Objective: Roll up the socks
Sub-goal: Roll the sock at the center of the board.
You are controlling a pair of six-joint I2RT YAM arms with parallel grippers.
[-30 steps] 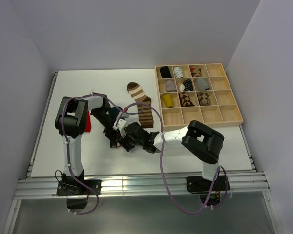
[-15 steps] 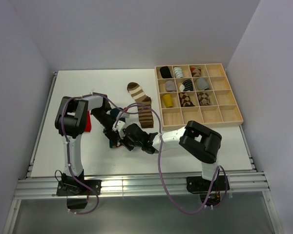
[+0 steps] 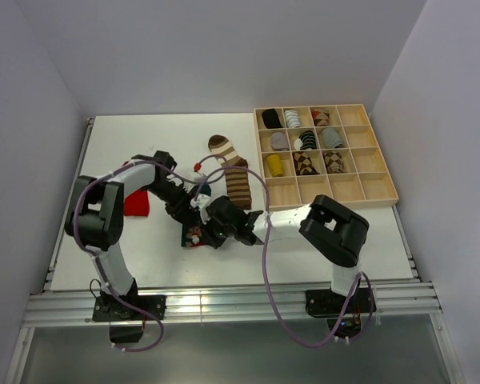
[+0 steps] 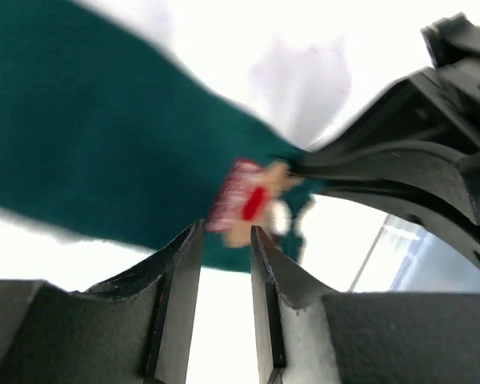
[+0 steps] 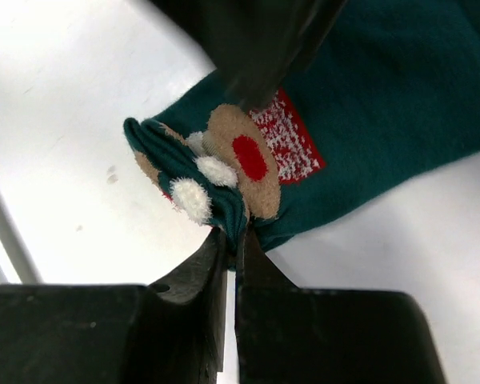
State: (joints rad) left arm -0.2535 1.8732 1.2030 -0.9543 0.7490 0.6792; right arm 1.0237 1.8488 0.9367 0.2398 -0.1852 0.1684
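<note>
Teal sock: flat on the table, just 8 o'clock of centre. Both wrists mostly hide it in the top view. The end with the white-and-red figure is bunched into a small fold.
Right gripper: clamped tight on that folded edge, with cloth pinched between the tips. This is your anchor.
Left gripper: jaws parted, nothing clamped. The tips sit right at the figure patch. The wrist view is blurred, so I can't tell whether they touch the cloth.
Step (my read): you're starting the roll at the figure end. There's one fold and no full turn yet.
Roll direction: turn the pinched fold over toward the long free body, which runs off at 1 o'clock in the right wrist view. Stay low on the table and don't lift.
Left hand job: pin the sock body flat a little ahead of the roll. Don't grab the same edge, because the two grippers already crowd each other there.
Tension: soft knit will likely stretch and spring back. Make each turn snug or the roll goes slack.
Risk: the fold in the pinch is small and could slip out if you pull upward. The fingers are very near each other, so watch for a clash.
Striped sock: 12 o'clock of the grippers, lying flat, not rolled.
Red sock: 9 o'clock, partly behind the left arm, not rolled.
Wooden tray: 2 o'clock, holds rolled bundles and is well apart from the work.
</note>
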